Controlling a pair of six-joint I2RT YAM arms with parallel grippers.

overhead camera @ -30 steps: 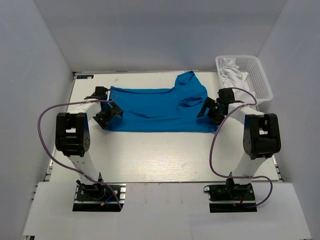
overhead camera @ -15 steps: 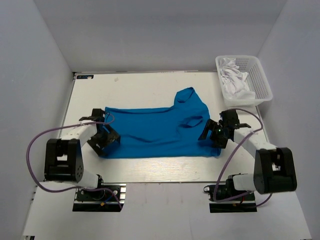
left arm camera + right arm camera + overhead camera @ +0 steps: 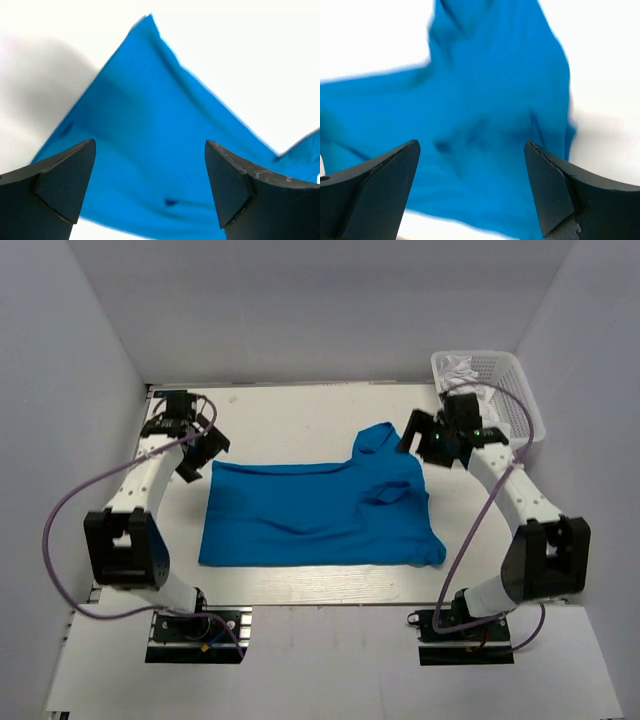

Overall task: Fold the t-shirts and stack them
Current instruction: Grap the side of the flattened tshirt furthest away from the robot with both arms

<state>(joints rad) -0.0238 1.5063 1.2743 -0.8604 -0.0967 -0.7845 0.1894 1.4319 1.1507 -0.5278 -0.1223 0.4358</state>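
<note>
Both arms have lifted clear of the blue t-shirt (image 3: 310, 515), lying on the table (image 3: 290, 410), long axis left-right. We see left gripper (image 3: 203, 453) and right gripper (image 3: 418, 438) gaping empty. Only the overhead view shows the white basket (image 3: 522, 392).

Left claw (image 3: 200, 453) and right claw (image 3: 422, 440) swung off the t-shirt (image 3: 310, 512) (shifted nearer).

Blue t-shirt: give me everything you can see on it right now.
The blue t-shirt is plain bright cloth with no print, spread mostly flat on the white table, its long side running left to right. One sleeve sticks out at its far right corner, with a raised pucker just nearer. Light creases cross the middle. Only the table touches it: the left gripper and right gripper hang open by its far corners, clear of the cloth.
</note>
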